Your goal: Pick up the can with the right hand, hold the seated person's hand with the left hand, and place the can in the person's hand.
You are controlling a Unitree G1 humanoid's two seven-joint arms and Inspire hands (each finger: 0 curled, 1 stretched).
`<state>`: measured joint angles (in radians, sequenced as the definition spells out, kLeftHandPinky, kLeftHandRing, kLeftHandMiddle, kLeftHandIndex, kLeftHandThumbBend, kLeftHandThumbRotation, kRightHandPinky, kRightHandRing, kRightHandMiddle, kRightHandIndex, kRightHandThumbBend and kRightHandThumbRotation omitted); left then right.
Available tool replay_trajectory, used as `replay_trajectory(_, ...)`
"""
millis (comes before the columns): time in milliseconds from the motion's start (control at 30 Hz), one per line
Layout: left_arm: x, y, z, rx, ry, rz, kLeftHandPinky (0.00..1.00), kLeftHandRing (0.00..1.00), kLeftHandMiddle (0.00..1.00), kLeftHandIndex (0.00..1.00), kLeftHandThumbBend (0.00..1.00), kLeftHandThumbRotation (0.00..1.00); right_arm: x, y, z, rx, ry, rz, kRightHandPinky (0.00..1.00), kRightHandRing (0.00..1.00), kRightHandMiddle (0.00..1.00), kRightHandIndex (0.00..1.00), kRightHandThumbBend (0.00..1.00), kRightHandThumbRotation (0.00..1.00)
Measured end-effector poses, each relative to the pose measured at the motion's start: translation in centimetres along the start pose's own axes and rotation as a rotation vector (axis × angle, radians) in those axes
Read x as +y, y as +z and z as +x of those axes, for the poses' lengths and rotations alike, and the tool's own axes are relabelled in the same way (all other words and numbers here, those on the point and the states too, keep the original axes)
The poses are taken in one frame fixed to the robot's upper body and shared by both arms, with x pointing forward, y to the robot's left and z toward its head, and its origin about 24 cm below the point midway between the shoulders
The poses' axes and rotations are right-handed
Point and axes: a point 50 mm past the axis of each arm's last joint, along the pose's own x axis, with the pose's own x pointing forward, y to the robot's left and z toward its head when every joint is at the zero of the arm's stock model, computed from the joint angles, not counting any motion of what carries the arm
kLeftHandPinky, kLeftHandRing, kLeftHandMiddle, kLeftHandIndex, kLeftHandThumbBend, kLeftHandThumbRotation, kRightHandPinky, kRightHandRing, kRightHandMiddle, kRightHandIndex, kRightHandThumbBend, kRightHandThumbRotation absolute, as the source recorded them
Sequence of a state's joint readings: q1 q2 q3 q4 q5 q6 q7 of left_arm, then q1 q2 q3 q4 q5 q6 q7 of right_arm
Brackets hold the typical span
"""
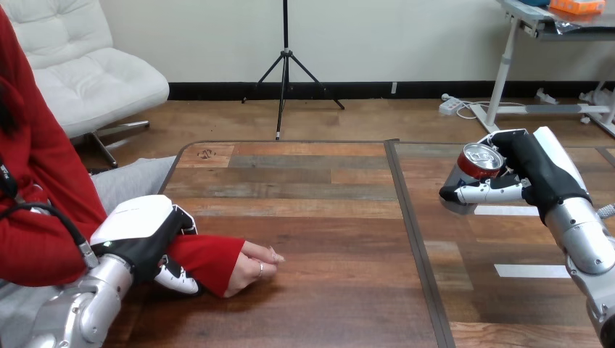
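Observation:
A silver-grey can (pixel 479 161) with a red band round its top is held upright in my right hand (pixel 526 174), whose fingers and thumb are curled round it, a little above the table at the right. At the left, the person's hand (pixel 254 267) rests on its side on the table, fingers loosely bent, in a red sleeve. My left hand (pixel 149 243) lies over the sleeved wrist, with its fingers curled round it from above and its thumb below. The can is well apart from the person's hand, most of a table's width to the right.
The wooden table (pixel 319 217) has a dark seam (pixel 413 232) running front to back between the two hands. White tape strips (pixel 533 270) lie on the right half near my right forearm. The person sits at the left edge.

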<state>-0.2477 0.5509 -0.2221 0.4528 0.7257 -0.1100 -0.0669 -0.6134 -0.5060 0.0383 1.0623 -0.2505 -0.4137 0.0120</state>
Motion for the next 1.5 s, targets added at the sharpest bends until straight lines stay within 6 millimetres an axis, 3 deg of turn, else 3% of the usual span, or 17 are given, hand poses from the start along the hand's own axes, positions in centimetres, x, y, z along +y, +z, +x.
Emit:
replay_trajectory(900,-0.17,-0.13,-0.02,-0.016,0.031,-0.051,0.21,0.26,0.34,0.35,0.66,0.0,0.01,0.01,0.0,0.0,-0.001,0.004,0.32,0.37,0.43,0.45,0.84,0.0)
replay_trajectory(1500,-0.29,-0.29,-0.24,-0.016,0.054,-0.076,0.23,0.28,0.35,0.36,0.64,0.0,0.09,0.02,0.01,0.0,0.0,0.005,0.34,0.38,0.44,0.45,0.83,0.0)
